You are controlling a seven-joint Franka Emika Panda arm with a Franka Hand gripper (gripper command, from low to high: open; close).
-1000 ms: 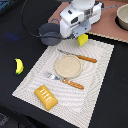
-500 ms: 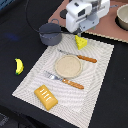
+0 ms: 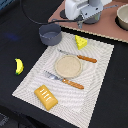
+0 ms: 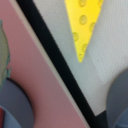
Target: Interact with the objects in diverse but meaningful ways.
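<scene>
The arm's white head sits at the far edge of the scene, above the brown board and just behind the cheese [image 3: 80, 42]. The tool [image 3: 90, 22] carries nothing visible. Its fingers appear only as 2 blurred grey shapes at the edges of the wrist view, spread apart.

Step in hand, as a judgement: withdrawing after releasing the cheese, with no object gripped. The wrist view is centred on the wedge tip [image 4: 82, 30], which suggests the cheese was the object released.

Location of task items:
1. Cheese: on the placemat [image 3: 102, 85], far corner, beside the knife [image 3: 80, 56].
2. Pot [image 3: 50, 34]: on the dark worktop, touching the placemat's far edge on the exterior view's left.
3. Banana [image 3: 19, 65]: on the worktop, well apart from the placemat.
4. Bread [image 3: 45, 96]: on the placemat's near corner.

Next move calls for: continuing to back away from the wedge, leaving it on the placemat.

Hidden or unclear:
- No sausage can be made out in either view.
- The fingertips are masked by the head in the exterior view.
- A bowl [image 3: 122, 17] is cut off at the frame edge.
</scene>
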